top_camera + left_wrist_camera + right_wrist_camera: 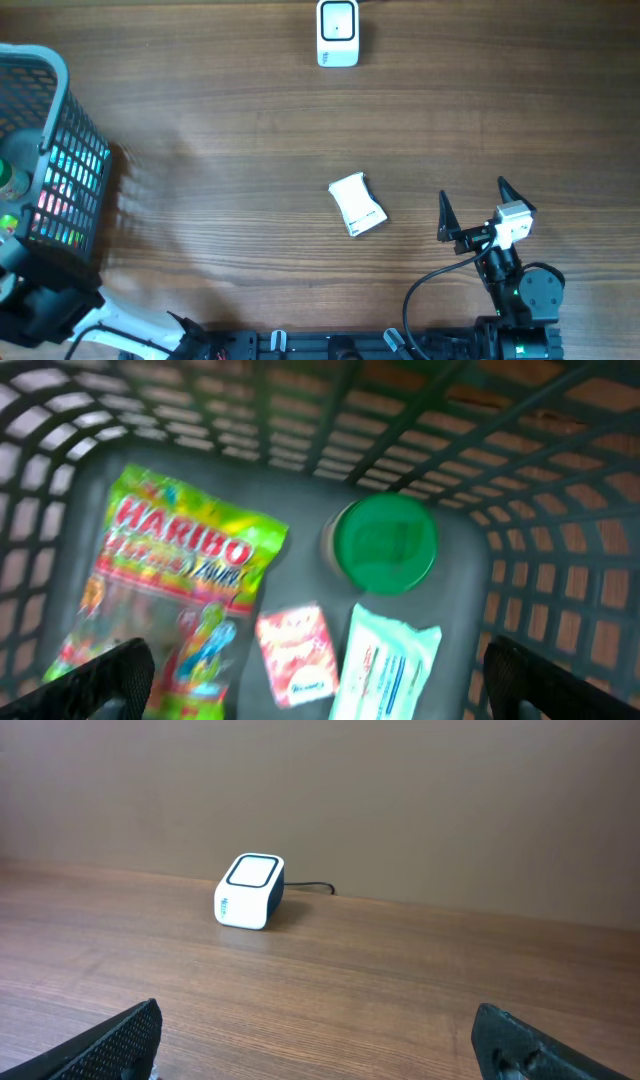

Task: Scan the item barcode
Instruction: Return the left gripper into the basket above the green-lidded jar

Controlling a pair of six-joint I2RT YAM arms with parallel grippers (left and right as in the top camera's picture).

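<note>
The white barcode scanner (338,33) stands at the table's far edge and shows ahead in the right wrist view (250,891). A small white packet (357,204) lies flat mid-table. My right gripper (473,192) hovers open to the right of it, with only bare wood between its fingers (320,1045). My left gripper (320,675) hangs open above the inside of the dark mesh basket (60,130). Below it lie a Haribo bag (170,580), a green-lidded jar (385,543), a small pink packet (297,653) and a mint-green pack (385,660). It holds nothing.
The basket's mesh walls (560,560) enclose the left gripper's view at the left, top and right. The scanner's cable (312,887) runs back along the wall. The arm bases sit at the table's near edge.
</note>
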